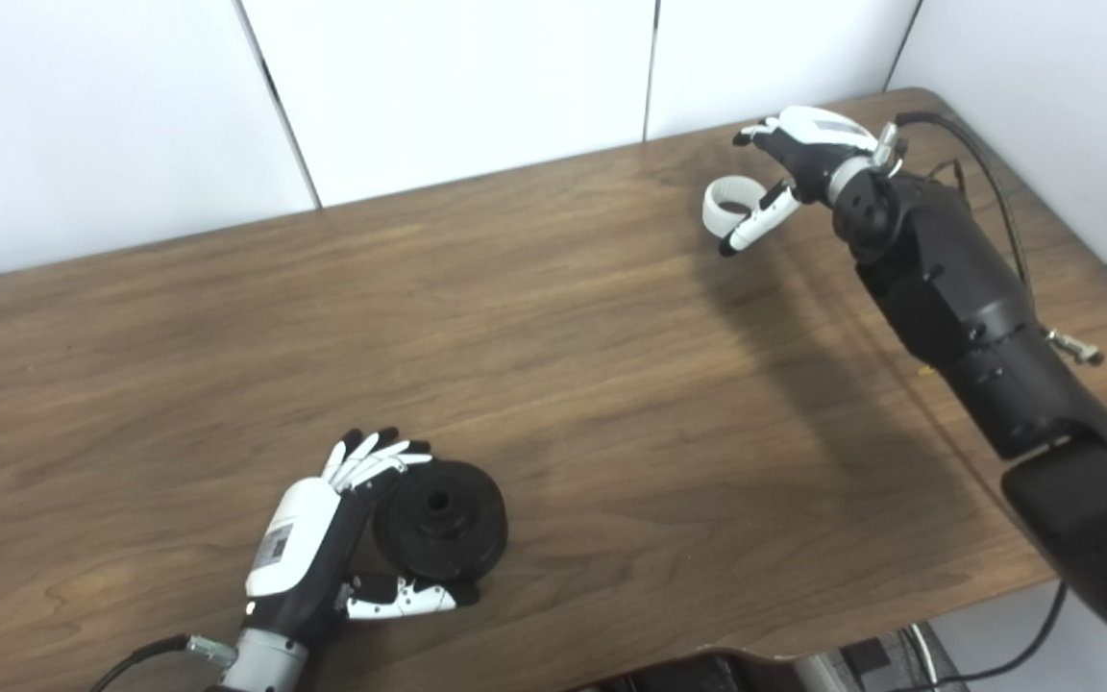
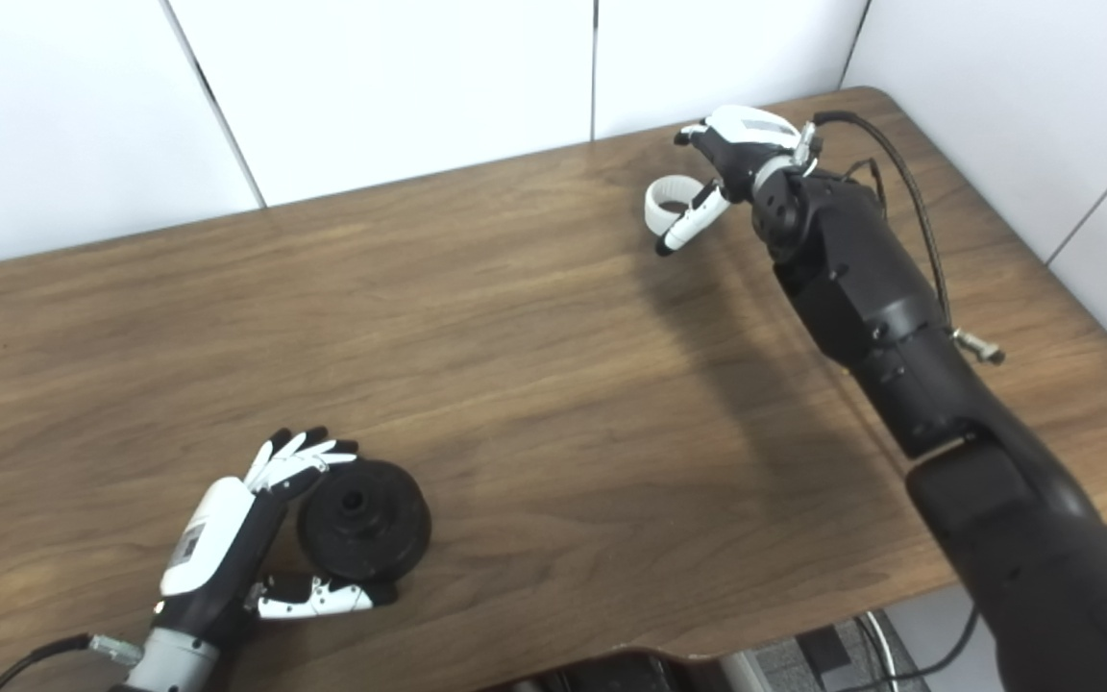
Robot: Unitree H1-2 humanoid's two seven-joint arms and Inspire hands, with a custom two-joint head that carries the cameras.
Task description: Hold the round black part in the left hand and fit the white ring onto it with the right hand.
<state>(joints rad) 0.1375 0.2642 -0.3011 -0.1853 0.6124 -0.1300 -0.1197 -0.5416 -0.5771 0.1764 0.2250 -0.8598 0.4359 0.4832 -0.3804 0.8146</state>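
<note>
The round black part [image 1: 440, 521] lies flat on the table [image 1: 553, 384] near its front left edge, hub hole facing up. My left hand [image 1: 323, 538] is cupped around its left side, with straight fingers [image 1: 371, 459] at the rim's top left and the thumb along the bottom rim. It is open. The white ring [image 1: 728, 204] lies at the far right of the table. My right hand [image 1: 799, 154] hovers just right of it, open, with its thumb reaching across the ring's right side and its fingers above. Whether it touches the ring is unclear.
White wall panels [image 1: 457, 86] stand behind the table. The table's right corner [image 1: 919, 96] is just past my right hand. Cables [image 1: 986, 183] run along my right forearm [image 1: 957, 308]. The wide wooden surface between the two hands is bare.
</note>
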